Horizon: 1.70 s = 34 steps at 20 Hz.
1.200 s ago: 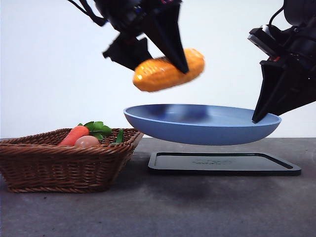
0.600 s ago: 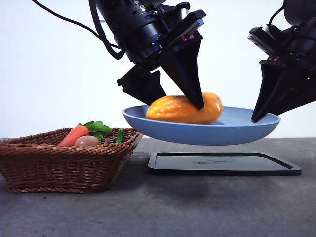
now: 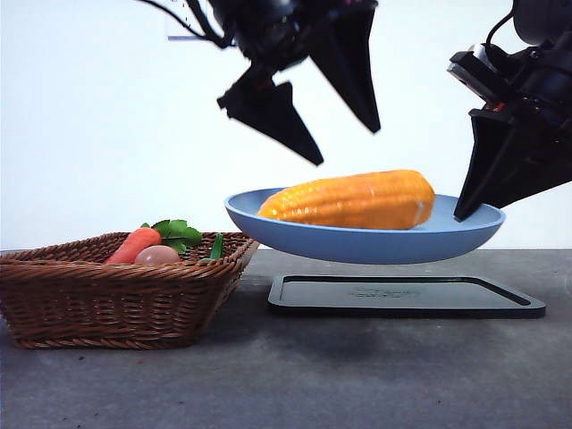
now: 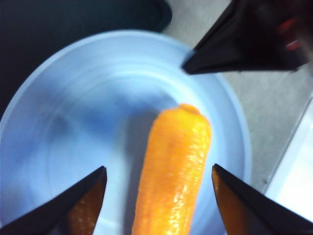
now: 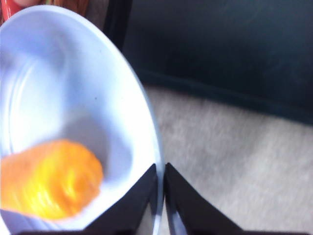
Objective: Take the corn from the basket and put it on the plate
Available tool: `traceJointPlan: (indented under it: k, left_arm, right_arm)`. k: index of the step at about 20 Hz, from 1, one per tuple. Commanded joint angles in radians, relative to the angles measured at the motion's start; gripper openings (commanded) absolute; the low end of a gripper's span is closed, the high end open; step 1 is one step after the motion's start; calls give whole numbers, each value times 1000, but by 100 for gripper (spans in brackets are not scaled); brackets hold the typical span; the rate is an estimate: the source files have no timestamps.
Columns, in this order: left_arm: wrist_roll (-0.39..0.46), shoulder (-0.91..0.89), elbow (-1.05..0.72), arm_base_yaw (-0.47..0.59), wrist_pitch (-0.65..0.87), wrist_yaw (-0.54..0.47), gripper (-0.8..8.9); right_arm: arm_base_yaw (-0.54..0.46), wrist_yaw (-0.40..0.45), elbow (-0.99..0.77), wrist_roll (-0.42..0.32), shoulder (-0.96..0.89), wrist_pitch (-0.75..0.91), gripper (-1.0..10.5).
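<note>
Front view: the corn lies lengthwise in the plate, resting on its inner face, w/ nothing gripping it. The plate hangs in the air above the black tray, clear of it, and just beside the basket, whose near corner sits under the plate's rim. The left gripper is above the corn, jaws spread wide and pointing down, both tips clear of the cob. The right gripper pinches the plate's rim on the side away from the basket, holding the plate aloft. In the basket: a carrot w/ green leaves and a small tan egg-shaped item next to it. Basket and tray both sit on the dark grey surface.

Left wrist view: the left gripper's jaws stand wide apart either side of the corn, not touching it. Corn lies across the plate floor, one rounded end towards the plate's rim where the right gripper clamps on. Tray corner shows dark beyond the plate.

Right wrist view: the right gripper has its jaws nearly together, the plate rim thin between them. Corn is blurred, inside the plate near that rim. Tray lies below, beyond the plate edge; light surface beside it.
</note>
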Motion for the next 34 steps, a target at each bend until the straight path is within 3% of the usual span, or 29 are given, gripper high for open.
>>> traceJointPlan:
  k: [1,8,13,22,30,34]
  left_arm:
    - [3,15,66,-9,-35,0,352]
    - [5,15,190,-9,-137,0,352]
    - [5,13,208,-9,-165,0,351]
    - [5,13,208,-10,-170,0,351]
    - [5,13,208,-9,-156,0,351]
    - [5,13,208,-9,-156,0,351]
  right_arm:
    - [-15,-5,22,3,18,18,3]
    - [-110,17,41,3,80,73,3]
    - [-175,16,164,3,214,83,3]
    - [-196,16,378,3,494,79,3]
    - [-196,21,383,2,541,106,4]
    - [-195,21,382,2,541,94,127]
